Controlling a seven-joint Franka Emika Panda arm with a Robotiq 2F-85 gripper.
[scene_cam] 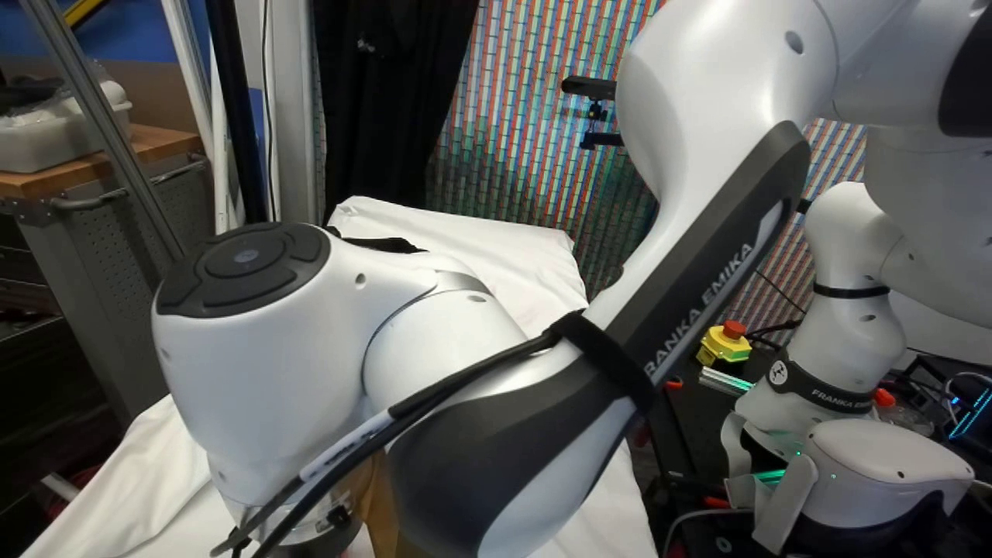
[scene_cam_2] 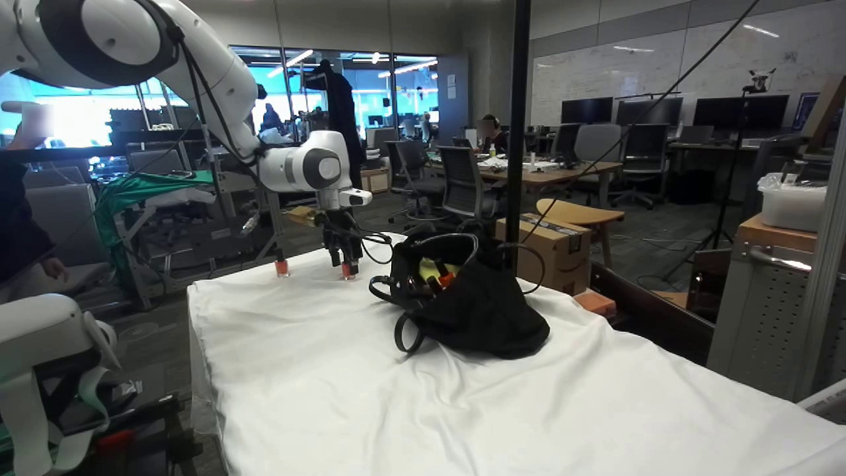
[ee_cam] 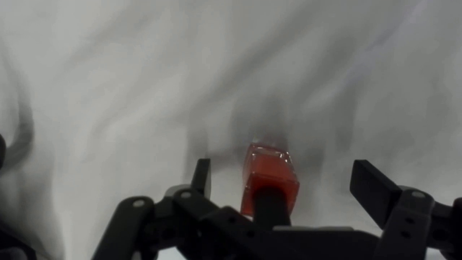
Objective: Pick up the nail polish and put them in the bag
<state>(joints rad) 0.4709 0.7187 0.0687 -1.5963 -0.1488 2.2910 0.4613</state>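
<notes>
Two fingers (ee_cam: pixel 375 193) are standing wide apart in your wrist view, flanking the nail polish (ee_cam: pixel 270 177) at nine and three o'clock.

Red and Black Against White

We see a black-capped red nail polish bottle (ee_cam: pixel 270 175), and another bottle (scene_cam_2: pixel 282 268), orange-red and black-capped. The bag (scene_cam_2: pixel 479 311) is plain black; something inside it shows us yellowish green. We find the gripper (ee_cam: pixel 281 171) black, the arm (scene_cam: pixel 473 341) white with dark grey panels (scene_cam: pixel 504 457), the cloth (scene_cam_2: pixel 317 377) unpatterned white. In an exterior view, the backdrop (scene_cam: pixel 511 132) carries thin broken stripes of red, green, blue and white.
</notes>
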